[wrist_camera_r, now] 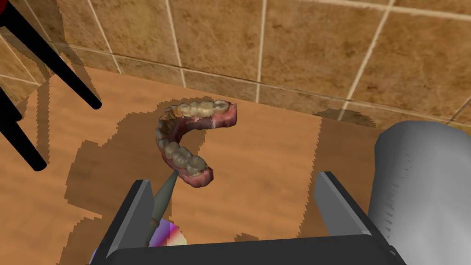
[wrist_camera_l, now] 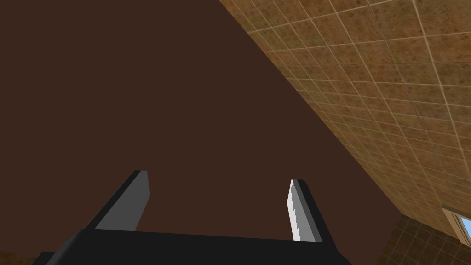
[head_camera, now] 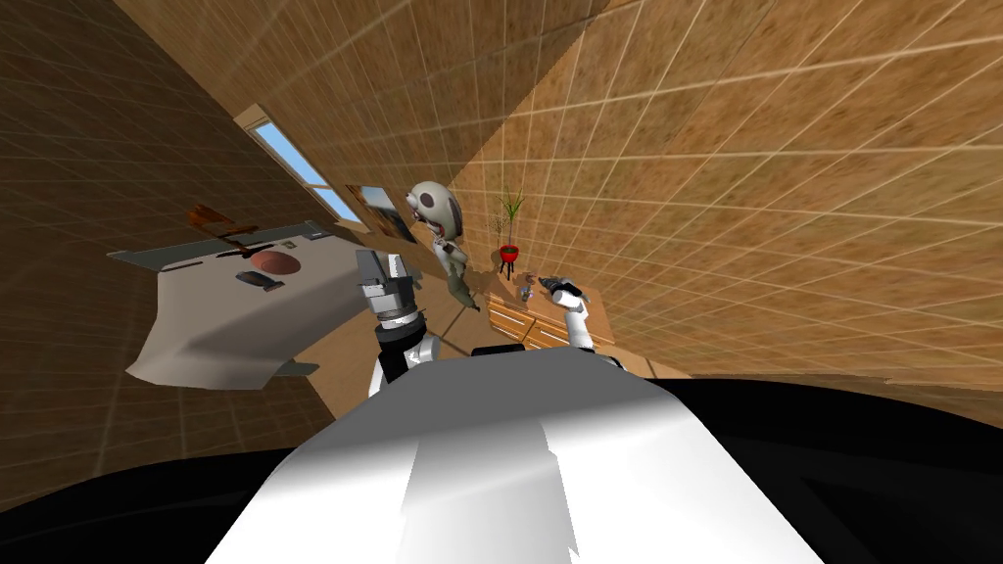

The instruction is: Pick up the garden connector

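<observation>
On a wooden cabinet top (wrist_camera_r: 257,184) my right gripper (wrist_camera_r: 234,193) stands open, just above the surface. A slim grey-green pointed piece with a purple body (wrist_camera_r: 162,202) lies against its left finger, on the inner side. I cannot tell whether that piece or the ribbed grey cylinder (wrist_camera_r: 423,184), just outside the other finger, is the garden connector. A set of false teeth (wrist_camera_r: 181,147) lies ahead of the fingers. In the head view the right gripper (head_camera: 566,287) hovers over small items (head_camera: 526,284) on the cabinet. My left gripper (wrist_camera_l: 218,184) is raised and open, holding nothing.
A tiled wall (wrist_camera_r: 299,46) rises close behind the cabinet top. A plant in a red pot on a black-legged stand (head_camera: 508,253) stands beside the items; its legs (wrist_camera_r: 50,60) are near my right hand. A big-headed figure (head_camera: 441,225) and a cloth-covered table (head_camera: 245,323) are to the left.
</observation>
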You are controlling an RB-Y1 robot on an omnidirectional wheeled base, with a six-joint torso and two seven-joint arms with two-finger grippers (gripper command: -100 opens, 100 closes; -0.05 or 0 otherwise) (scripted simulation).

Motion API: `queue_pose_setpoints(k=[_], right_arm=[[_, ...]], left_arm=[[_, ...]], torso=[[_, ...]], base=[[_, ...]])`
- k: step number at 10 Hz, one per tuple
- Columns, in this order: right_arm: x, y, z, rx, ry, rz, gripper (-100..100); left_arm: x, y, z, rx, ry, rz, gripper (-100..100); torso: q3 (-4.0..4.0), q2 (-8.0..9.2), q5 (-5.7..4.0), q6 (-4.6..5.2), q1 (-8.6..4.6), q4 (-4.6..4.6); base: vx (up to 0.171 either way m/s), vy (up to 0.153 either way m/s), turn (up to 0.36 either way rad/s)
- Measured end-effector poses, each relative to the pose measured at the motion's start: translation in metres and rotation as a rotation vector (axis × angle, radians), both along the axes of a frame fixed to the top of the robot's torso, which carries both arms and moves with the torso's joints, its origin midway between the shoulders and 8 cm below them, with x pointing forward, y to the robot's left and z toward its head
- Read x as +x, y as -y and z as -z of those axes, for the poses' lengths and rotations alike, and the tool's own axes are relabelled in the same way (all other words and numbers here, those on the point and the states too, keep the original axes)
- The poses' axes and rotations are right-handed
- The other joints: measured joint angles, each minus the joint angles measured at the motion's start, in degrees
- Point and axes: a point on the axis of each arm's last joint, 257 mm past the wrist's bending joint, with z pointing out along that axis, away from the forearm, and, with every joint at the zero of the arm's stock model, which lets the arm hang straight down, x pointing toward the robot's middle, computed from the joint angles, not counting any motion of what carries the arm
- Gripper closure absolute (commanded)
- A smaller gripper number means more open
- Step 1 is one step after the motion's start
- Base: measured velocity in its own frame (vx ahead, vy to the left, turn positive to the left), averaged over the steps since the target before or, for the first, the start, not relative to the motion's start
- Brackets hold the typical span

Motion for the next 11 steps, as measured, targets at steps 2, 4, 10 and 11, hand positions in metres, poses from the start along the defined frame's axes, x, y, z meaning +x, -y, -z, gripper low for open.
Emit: queue_pose_setpoints(k=[2,4,10,11], right_arm=[[0.003,-0.003,0.013,0.085,-0.035,0.019,-100],[0.003,-0.005,0.025,0.167,-0.073,0.040,-100],[0.006,-0.015,0.056,0.392,-0.175,0.106,-100],[0.005,-0.015,0.058,0.420,-0.187,0.115,-100]], left_arm=[[0.000,0.000,0.000,0.000,0.000,0.000,0],[0.000,0.000,0.000,0.000,0.000,0.000,0],[0.000,0.000,0.000,0.000,0.000,0.000,0],[0.000,0.000,0.000,0.000,0.000,0.000,0]], torso=[[0.00,0.00,0.00,0.00,0.00,0.00],[0.01,0.01,0.00,0.02,0.01,0.00],[0.00,0.00,0.01,0.02,0.02,0.00],[0.00,0.00,0.01,0.05,0.01,0.00]], base=[[-0.015,-0.012,0.086],[-0.015,-0.011,0.079],[-0.013,-0.011,0.077],[-0.012,-0.008,0.071]])
